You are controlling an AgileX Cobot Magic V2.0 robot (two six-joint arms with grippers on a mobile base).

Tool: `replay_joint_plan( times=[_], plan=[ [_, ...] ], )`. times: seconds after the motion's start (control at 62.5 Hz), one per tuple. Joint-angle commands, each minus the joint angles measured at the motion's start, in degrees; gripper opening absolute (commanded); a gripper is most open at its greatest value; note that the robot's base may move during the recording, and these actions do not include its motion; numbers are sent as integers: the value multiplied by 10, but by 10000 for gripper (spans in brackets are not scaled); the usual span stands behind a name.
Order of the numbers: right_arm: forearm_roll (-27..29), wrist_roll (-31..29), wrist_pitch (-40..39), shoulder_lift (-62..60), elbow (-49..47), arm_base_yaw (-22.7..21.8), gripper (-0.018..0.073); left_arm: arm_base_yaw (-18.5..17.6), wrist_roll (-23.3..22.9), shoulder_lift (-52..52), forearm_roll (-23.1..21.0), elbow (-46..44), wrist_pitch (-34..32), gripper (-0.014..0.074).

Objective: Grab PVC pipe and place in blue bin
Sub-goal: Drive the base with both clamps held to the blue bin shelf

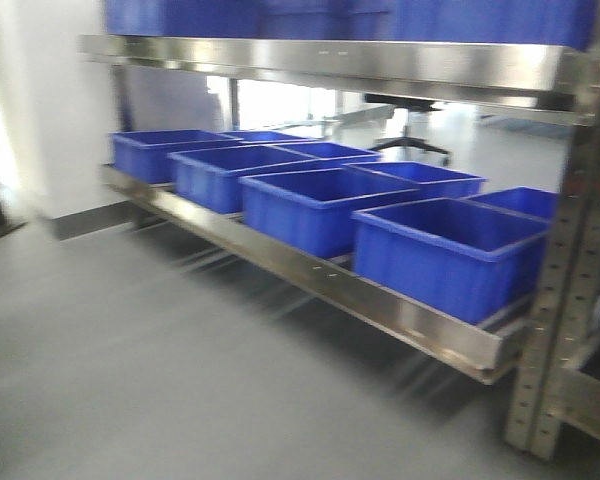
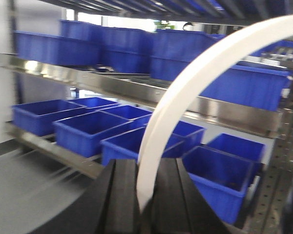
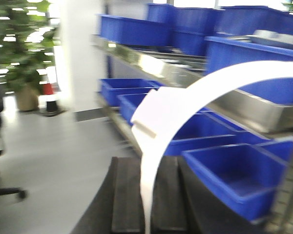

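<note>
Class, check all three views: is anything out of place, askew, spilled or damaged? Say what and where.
Nothing spilled or broken; the blue bins sit in rows on the steel shelf. Oddest: the white strap bends in an arc across the left gripper and the right gripper.

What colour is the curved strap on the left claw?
The strap is plain white, clearest in the left wrist view.

White strap, black fingers (image 2: 122, 204), blue bins (image 1: 310, 205), silver shelf (image 1: 400, 312), grey floor (image 1: 130, 350).
</note>
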Motion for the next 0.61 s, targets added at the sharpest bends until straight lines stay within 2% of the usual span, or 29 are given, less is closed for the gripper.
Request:
replay_joint_plan(
  times=[0.0, 0.592],
  plan=[
    [-8, -1, -10, -1, -5, -2, -169, -5, 0, -3, -1, -2, -11, -111],
    [-8, -1, -10, -1, -5, -2, -169, -5, 0, -3, -1, -2, -11, -111]
  ],
)
